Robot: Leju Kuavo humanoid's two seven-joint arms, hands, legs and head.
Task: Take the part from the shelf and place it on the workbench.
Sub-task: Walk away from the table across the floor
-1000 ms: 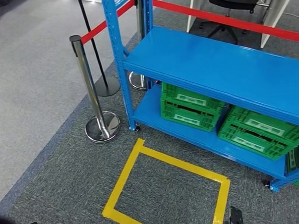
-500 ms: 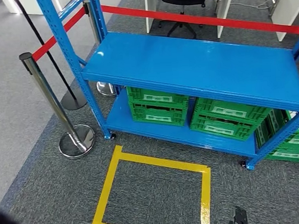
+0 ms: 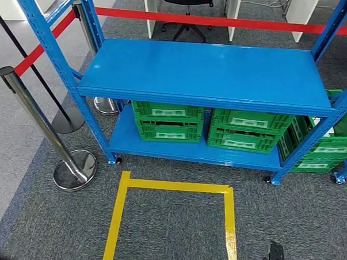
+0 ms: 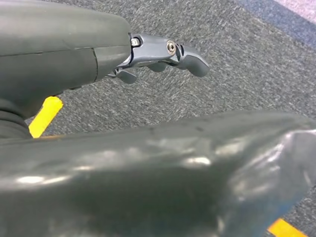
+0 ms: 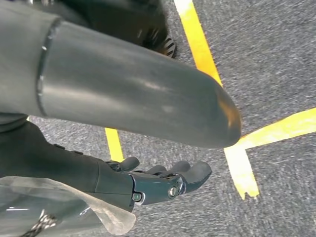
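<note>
— Two queue posts are seen at the far left, are they not?
— They are. A chrome queue post on a round chrome base (image 3: 40, 121) is planted on the dark grey carpet (image 3: 50, 227), and a red barrier belt (image 3: 42, 48) is run from its top toward the rack. A flat black round base (image 3: 67, 119) with a thin black pole is set just behind it.
— And what is found further right?
— A blue metal shelf rack (image 3: 204, 71) with two boards is stood there. Its upper board is shown bare and glossy. On the lower board two stacks of green slatted plastic crates are set side by side, the left stack (image 3: 169, 121) and the right stack (image 3: 245, 130) nearly touching. More green crates are stacked beyond the rack's right end post.
— Where is the part placed?
— That cannot be told; the insides of the crates are hidden by the upper board.
— What is marked in front of the rack?
— A rectangle of yellow floor tape (image 3: 229, 214) is laid on the carpet, near the rack's feet.
— How are the hands held?
— The left hand (image 4: 164, 52) is hung above the carpet with its fingers stretched out and nothing in them. The right hand (image 5: 160, 180) is likewise released, its fingers loosely extended over the tape, and nothing is grasped.
</note>
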